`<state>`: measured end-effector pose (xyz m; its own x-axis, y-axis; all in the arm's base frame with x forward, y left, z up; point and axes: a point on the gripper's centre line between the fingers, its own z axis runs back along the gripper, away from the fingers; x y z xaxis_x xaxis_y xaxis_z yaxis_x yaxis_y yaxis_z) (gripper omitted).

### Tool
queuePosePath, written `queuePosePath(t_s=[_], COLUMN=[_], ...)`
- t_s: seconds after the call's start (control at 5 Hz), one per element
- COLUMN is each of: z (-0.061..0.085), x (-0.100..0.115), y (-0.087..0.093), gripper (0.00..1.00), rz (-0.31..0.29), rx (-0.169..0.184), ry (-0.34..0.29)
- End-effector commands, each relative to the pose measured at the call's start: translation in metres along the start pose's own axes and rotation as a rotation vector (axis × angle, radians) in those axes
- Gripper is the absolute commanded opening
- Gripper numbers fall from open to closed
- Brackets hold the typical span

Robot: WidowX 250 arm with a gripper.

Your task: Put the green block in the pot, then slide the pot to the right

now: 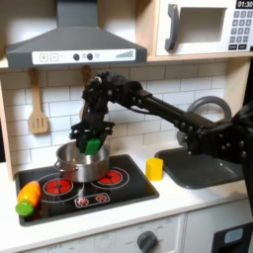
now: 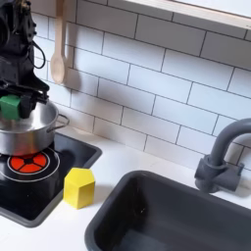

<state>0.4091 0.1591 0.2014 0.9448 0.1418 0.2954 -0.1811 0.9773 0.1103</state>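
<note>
Black jointed arm, boxy segments, black pincer

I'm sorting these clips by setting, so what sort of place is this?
It looks like a toy play kitchen rather than a real one: a small stovetop with printed red burners, a range hood above, a microwave on the shelf, and a dark sink with a faucet beside white tiles.

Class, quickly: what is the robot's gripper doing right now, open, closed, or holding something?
Gripper: closed on the green block, held just above the pot.
</note>
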Motion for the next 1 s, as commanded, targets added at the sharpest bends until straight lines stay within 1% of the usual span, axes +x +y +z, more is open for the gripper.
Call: queuePosePath(t_s=[0.0, 0.2, 0.4, 0.6, 0.8], z=[-0.0049, -0.0009, -0.0047, -0.0055, -0.0101], x=[0.0068, 0.0081, 0.0041, 0.0012, -0.0005], y=[0.0027, -0.001, -0.0018, -0.0024, -0.0029], gripper=[0.0, 0.0, 1.0, 1.0, 1.0], rz=[0.028, 0.008, -0.015, -0.029, -0.033], rx=[-0.019, -0.031, -0.026, -0.024, -0.028], ry=[-0.019, -0.017, 0.017, 0.034, 0.054])
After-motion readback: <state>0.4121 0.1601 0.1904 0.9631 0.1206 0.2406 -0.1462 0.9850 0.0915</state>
